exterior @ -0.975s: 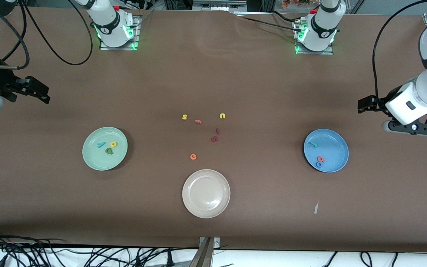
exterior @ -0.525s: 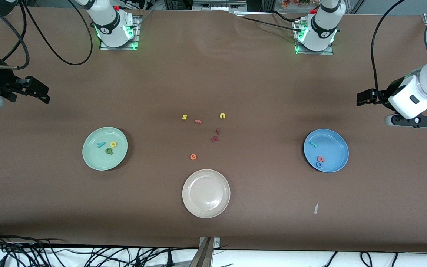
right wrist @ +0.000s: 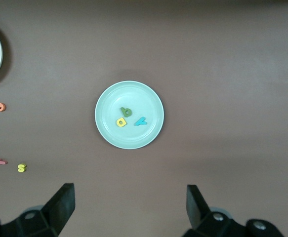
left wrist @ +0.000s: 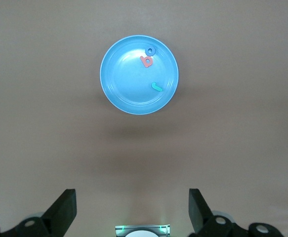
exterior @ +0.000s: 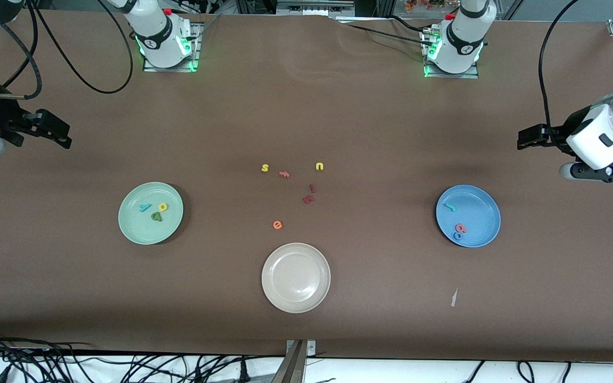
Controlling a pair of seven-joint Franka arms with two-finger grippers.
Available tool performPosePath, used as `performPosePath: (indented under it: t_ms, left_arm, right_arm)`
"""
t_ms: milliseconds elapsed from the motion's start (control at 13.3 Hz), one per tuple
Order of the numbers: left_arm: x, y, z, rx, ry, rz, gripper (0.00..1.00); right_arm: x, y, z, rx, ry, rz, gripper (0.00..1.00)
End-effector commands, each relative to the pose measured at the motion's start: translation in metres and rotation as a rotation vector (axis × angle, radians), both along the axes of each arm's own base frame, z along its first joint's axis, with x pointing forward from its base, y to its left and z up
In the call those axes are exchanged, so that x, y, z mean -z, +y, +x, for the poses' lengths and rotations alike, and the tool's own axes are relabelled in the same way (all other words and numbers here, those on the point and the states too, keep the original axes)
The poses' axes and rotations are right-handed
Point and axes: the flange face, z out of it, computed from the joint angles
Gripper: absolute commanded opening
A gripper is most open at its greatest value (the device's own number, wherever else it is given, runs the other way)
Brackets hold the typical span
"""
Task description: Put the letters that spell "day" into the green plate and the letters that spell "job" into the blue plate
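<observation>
Letters for "day" all lie in the green plate: a dark green letter, a yellow letter and a teal "y", close together near its middle. The blue plate holds the "job" set: a teal hooked letter apart from a salmon-pink letter and a blue "o", which touch.

The right end effector hangs high at the right arm's end of the counter, fingers spread and empty, the green plate well below it and toward the counter's middle. The left end effector is up at the left arm's end, fingers apart with nothing between them, the blue plate below it.

Judging by this, both words look sorted. The step in hand seems to be standing clear, and doing it well means keeping both arms high and off the plates so nothing gets nudged out.

The counter is a plain brown sheet. Spare letters sit loose between the two plates: a yellow "s", a pink "f", a yellow "u", two dark red letters and an orange "e". A beige plate lies bare. Black cables trail by the arm bases.
</observation>
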Motion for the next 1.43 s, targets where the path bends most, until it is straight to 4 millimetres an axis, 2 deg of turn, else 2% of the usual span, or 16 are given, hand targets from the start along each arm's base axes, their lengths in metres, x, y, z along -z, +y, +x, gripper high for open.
performPosePath:
  t_ms: [0, 1350]
  left_arm:
    - [-0.0043, 0.002, 0.0031, -0.011, 0.009, -0.004, 1.0]
    - [0.0003, 0.0075, 0.005, -0.018, 0.016, -0.002, 1.0]
  right_arm:
    - [-0.007, -0.0013, 0.0021, 0.007, -0.002, 0.003, 1.0]
    - [-0.0092, -0.0038, 0.0024, 0.018, -0.006, 0.031, 1.0]
